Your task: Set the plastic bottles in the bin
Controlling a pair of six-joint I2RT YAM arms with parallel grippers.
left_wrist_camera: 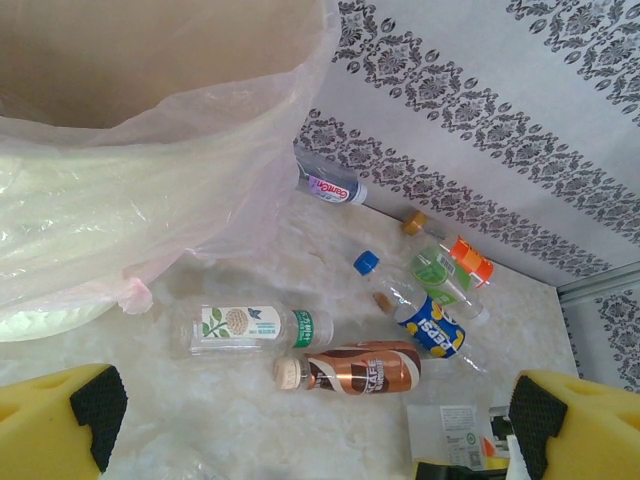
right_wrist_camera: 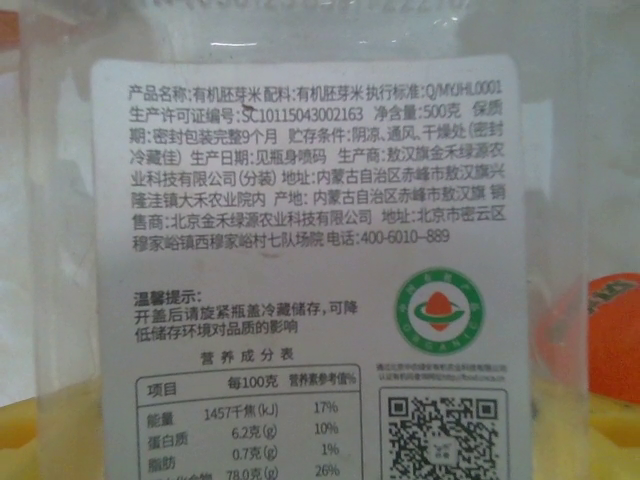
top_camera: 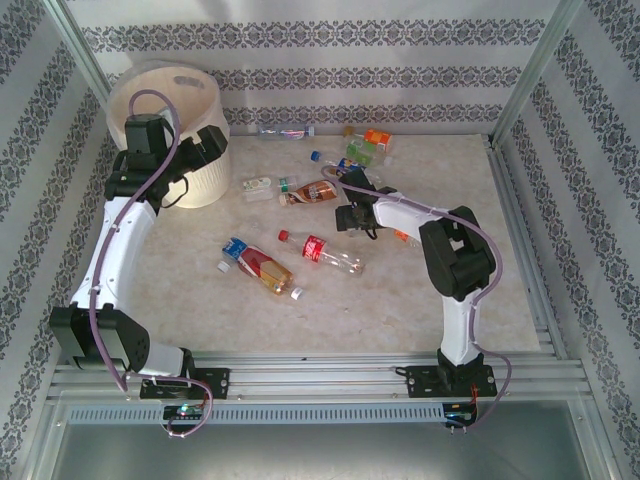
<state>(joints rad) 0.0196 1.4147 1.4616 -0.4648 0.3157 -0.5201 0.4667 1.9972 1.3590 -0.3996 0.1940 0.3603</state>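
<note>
The cream bin (top_camera: pixel 150 95) with its pinkish liner (left_wrist_camera: pixel 150 180) stands at the back left. My left gripper (top_camera: pixel 205 150) hovers beside it, open, yellow pads (left_wrist_camera: pixel 50 420) wide apart with nothing between. Below it lie a clear green-label bottle (left_wrist_camera: pixel 250 325), a copper coffee bottle (left_wrist_camera: pixel 360 368) and a blue Pepsi bottle (left_wrist_camera: pixel 420 315). My right gripper (top_camera: pixel 352 215) is closing on a clear bottle with a white printed label (right_wrist_camera: pixel 310 250), which sits close against the wrist camera. Two red-label bottles (top_camera: pixel 320 250) (top_camera: pixel 255 262) lie mid-table.
More bottles lie along the back wall: one on its side (top_camera: pixel 285 130) and an orange-and-green cluster (top_camera: pixel 370 145). Patterned walls enclose the table on three sides, with metal posts at the corners. The rail with both arm bases runs along the near edge.
</note>
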